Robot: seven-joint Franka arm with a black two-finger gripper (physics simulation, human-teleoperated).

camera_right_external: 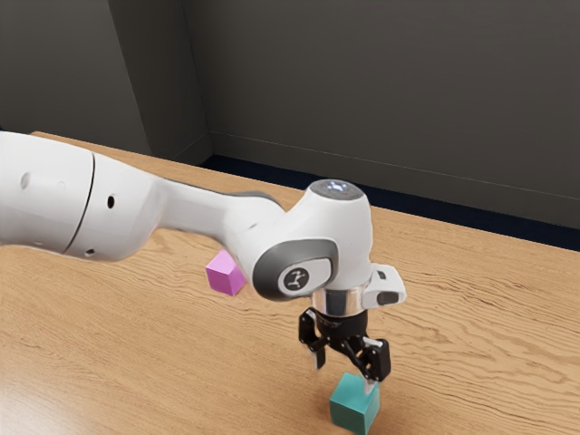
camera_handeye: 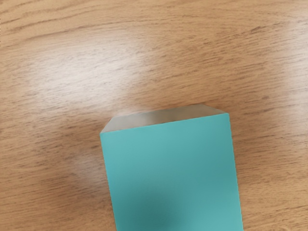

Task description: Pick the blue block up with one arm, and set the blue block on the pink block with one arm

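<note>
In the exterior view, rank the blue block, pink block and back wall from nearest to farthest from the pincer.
1. Blue block, just under the pincer.
2. Pink block, toward the exterior view's left.
3. Back wall, beyond the table.

No readable text, apparently.
</note>
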